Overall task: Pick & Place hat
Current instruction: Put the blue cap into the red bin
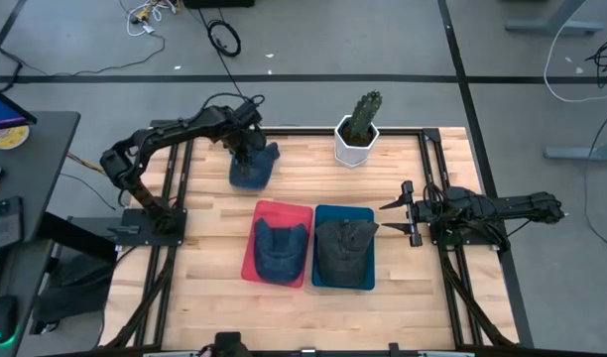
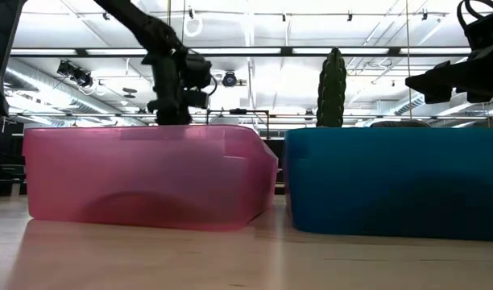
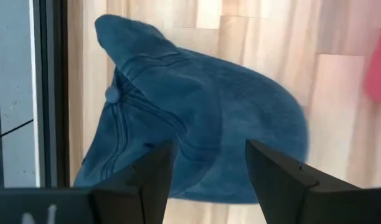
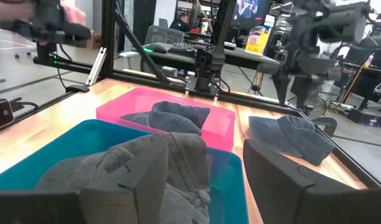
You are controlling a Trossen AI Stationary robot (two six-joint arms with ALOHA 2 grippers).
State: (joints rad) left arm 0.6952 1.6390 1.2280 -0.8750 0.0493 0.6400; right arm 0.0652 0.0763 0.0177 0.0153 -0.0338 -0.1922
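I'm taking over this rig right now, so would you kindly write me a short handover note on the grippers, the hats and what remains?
Left gripper: open, poised directly over the loose blue hat at the table's far edge, fingers either side of it, not yet closed.
Right gripper: open, empty, waiting at the table's right side beside the bins.
Done: one blue hat lies in the pink bin; one grey hat lies in the blue bin.
Left: grasp the loose blue hat and place it, probably in the pink bin.
Potted cactus stands near the far edge; keep clear.
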